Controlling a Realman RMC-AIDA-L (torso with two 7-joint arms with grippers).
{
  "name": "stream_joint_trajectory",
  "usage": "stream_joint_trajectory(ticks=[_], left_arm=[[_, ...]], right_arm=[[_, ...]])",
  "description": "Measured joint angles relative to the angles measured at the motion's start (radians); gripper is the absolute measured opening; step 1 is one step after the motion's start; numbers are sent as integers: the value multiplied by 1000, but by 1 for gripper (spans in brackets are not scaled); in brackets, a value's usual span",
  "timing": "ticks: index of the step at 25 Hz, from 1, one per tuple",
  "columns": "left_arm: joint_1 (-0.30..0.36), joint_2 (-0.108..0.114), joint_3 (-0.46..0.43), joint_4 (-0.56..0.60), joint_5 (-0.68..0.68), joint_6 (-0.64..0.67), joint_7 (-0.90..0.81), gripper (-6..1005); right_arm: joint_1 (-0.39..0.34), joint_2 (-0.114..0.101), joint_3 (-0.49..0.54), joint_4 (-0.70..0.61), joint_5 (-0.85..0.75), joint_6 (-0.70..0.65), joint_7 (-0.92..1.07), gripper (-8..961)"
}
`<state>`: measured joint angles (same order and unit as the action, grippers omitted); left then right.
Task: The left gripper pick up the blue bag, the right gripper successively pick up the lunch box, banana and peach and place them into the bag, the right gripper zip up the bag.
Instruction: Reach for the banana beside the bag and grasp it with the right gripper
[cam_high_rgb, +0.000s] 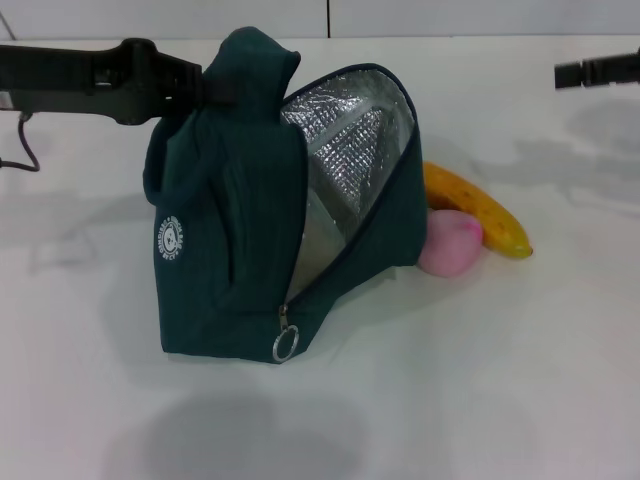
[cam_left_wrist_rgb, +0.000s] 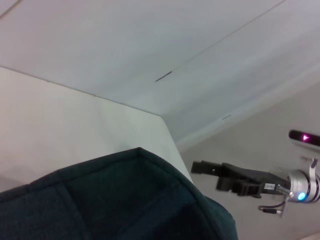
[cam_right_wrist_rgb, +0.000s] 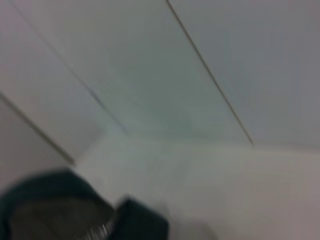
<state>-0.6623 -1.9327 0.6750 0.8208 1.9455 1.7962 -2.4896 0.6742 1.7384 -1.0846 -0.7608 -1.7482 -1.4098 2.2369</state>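
Fabric at the top of the blue bag (cam_high_rgb: 230, 230) is clamped by the left gripper (cam_high_rgb: 205, 88), centre frame, mouth unzipped. Banana (cam_high_rgb: 480, 212) and peach (cam_high_rgb: 450, 243) lie right of it; whether the right gripper (cam_high_rgb: 566, 74), upper right, is parted I cannot tell.

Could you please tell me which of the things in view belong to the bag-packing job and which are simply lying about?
Part of the job: blue bag, unzipped and held up at its top by the left gripper; banana; peach; right gripper, raised far right. The lunch box is not visible.

Lying about: nothing else on the white table.
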Motion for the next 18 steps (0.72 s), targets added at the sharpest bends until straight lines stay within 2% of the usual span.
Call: stream_joint_trajectory(ticks=[1,4,8,11,15,18], left_arm=[[-1,0,0,0,0,0,0,31],[-3,0,-1,0,0,0,4,31],[-4,7,-3,0,-1,0,6,31],[-5,9,-3,0,-1,-2,6,31],[-4,9,-3,0,-1,-5,6,31],[2,10,-3,0,-1,-6,6,31]], right_arm=[[38,-6,16,0,-89,-27,42,853],[109,-10,25,-1,-228,-58,99,846],[208,6,23,13,-368,-79,127,846],[257,43,19,23,-440,-80,134,846],[314,116,22,27,-576,-83,139,847],[339,161,19,28,-637,-83,139,847]])
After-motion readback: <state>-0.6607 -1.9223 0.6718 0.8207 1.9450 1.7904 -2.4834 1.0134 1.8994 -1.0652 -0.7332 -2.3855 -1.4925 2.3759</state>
